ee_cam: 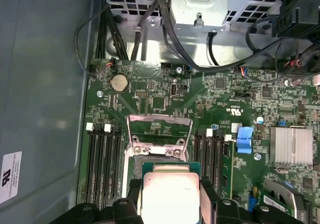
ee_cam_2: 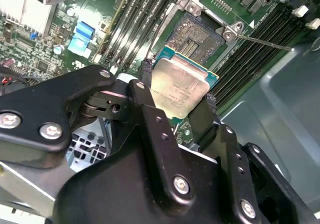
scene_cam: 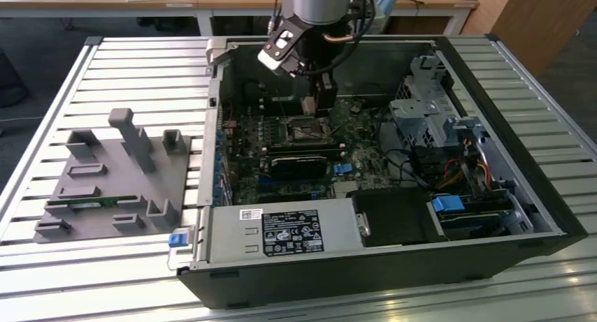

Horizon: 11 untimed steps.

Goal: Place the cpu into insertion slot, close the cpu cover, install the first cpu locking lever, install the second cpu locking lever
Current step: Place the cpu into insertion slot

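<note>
- Your gripper (ee_cam_2: 177,94) is clenched on the cpu (ee_cam_2: 179,83), gripping two opposite edges.
- The cpu hangs near the insertion slot (ee_cam_2: 196,35), above the board, not seated.
- The cpu cover (ee_cam: 160,117) stands swung open.

The cpu (ee_cam_2: 180,84) has a pale silvery-beige top with a green edge; the circuit board (ee_cam: 150,99) is green; the gripper (ee_cam_2: 177,89) is black; the clip (ee_cam: 244,139) is blue; the table (scene_cam: 140,63) is pale grey, ribbed.
</note>
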Tool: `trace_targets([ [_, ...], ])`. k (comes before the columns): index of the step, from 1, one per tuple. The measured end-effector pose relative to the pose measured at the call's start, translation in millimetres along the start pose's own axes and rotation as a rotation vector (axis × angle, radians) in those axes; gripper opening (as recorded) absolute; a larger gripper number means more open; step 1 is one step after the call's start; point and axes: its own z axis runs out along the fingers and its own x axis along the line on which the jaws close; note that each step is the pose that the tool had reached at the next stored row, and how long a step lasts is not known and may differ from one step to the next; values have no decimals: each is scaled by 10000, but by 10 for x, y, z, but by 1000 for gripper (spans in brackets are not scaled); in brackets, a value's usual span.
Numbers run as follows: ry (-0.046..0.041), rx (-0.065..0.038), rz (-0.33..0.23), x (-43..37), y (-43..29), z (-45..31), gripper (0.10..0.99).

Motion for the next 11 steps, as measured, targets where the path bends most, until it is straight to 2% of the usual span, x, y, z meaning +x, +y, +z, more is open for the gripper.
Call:
trace_targets([
  [11,-9,0,48,96,-47,182,541],
])
